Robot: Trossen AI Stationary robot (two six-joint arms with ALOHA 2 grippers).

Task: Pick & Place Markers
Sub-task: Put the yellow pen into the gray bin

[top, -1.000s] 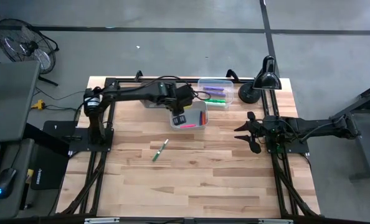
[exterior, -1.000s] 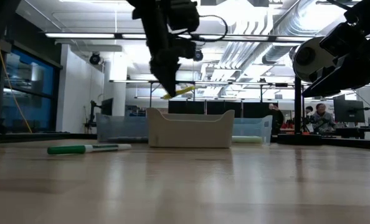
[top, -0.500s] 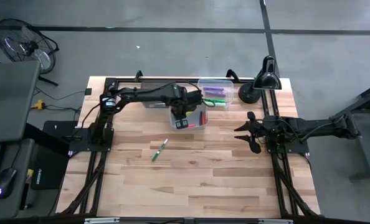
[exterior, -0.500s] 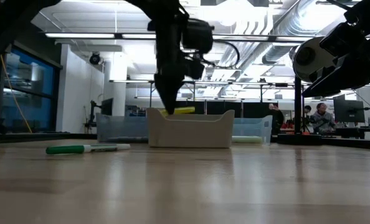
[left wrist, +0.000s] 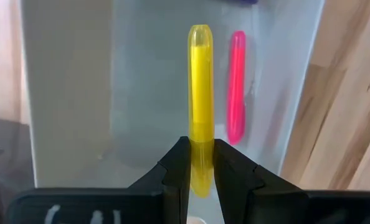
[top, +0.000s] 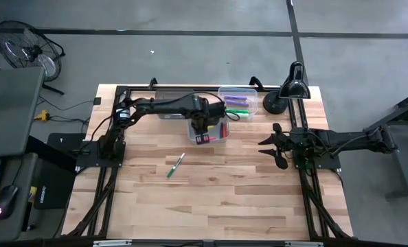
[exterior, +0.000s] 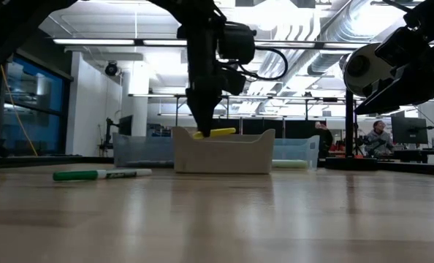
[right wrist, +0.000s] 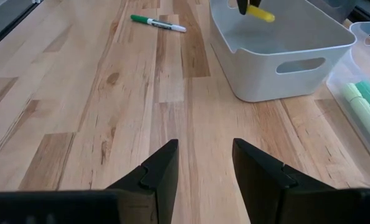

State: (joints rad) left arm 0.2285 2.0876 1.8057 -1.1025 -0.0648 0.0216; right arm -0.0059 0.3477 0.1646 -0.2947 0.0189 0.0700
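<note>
Lowered since the earlier frame: left claw (left wrist: 201, 163) now at the bin (exterior: 224, 152) rim, pinching the yellow marker (left wrist: 200, 106) level; pink marker (left wrist: 236, 87) lies just below, beside it; release low and flat; right claw (right wrist: 204, 163) waits apart, open.

Setting: an industrial lab or workshop. A butcher-block table (top: 211, 192) on a black metal frame stands on a grey concrete floor (top: 190, 55). Exposed ceiling ducts (exterior: 305, 36) and strip lights run overhead. A floor fan (top: 25, 48), a desk lamp (top: 292, 86) and computer workstations with seated people (exterior: 378, 139) surround it.
</note>
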